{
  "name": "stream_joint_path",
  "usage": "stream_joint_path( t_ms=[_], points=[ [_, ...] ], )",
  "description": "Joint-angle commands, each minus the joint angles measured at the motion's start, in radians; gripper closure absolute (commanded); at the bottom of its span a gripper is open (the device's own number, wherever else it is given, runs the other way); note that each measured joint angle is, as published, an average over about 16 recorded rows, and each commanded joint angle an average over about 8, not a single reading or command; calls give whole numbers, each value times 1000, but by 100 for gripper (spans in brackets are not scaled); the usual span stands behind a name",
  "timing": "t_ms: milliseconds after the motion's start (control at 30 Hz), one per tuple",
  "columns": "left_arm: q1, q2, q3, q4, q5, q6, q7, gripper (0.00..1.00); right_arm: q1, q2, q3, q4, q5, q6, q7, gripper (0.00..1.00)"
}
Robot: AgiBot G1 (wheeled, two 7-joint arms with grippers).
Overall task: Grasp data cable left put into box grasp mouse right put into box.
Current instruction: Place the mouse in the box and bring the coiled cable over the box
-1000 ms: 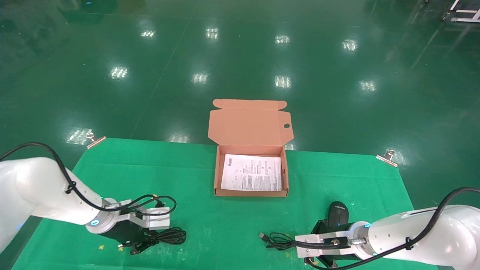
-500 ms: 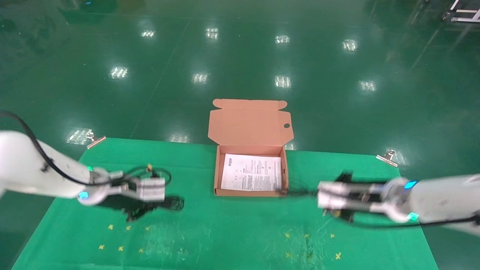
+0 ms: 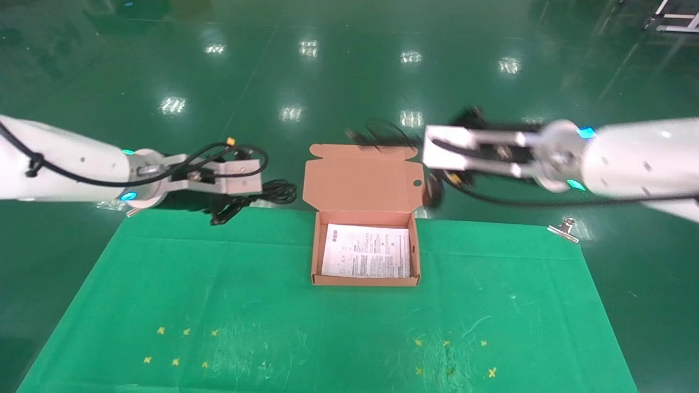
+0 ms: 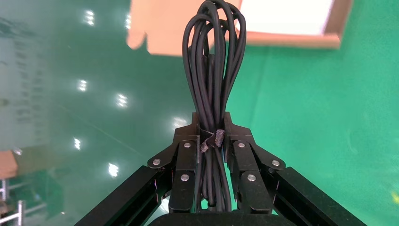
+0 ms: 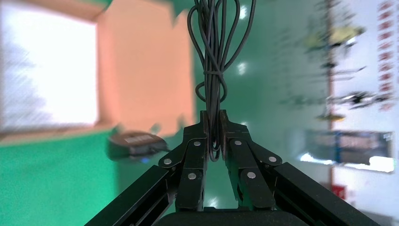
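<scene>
Head view: both claws have risen, left claw point(image 3: 240, 203) holding data cable point(image 3: 276, 192)

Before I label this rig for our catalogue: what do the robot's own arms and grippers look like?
Both arms are glossy white rounded tubes with black cables strapped outside and small cyan lights at the wrists. Each wrist carries a silver-grey box. The left gripper and right gripper are black linkage fingers with silver rivets.

The box point(image 3: 365, 256) sits open mid-worktop point(image 3: 218, 305), leaflet point(image 3: 366, 251) inside. Left of its lid hangs the data cable point(image 3: 256, 197); right of the lid, the mouse point(image 3: 435, 192) dangles.
</scene>
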Motion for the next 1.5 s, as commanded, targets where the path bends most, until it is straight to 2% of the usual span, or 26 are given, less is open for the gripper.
stream_joint_path(
  t_ms=[33, 300, 633, 967, 1500],
  points=[
    [-15, 11, -5, -8, 9, -16, -13, 100, 24, -35, 5, -18, 3, 23, -10, 100],
    [-58, 44, -16, 2, 50, -77, -32, 100, 92, -141, 11, -126, 38, 75, -66, 100],
    [-75, 46, -22, 7, 66, -98, -48, 100, 120, -182, 9, -183, 62, 79, -97, 100],
    [-49, 34, -5, 28, 99, -86, -65, 100, 88, -208, -18, -229, 63, 57, -110, 100],
    [-38, 39, 24, 56, 204, -62, -159, 100, 16, -340, -55, -408, 103, 93, -171, 100]
  ],
)
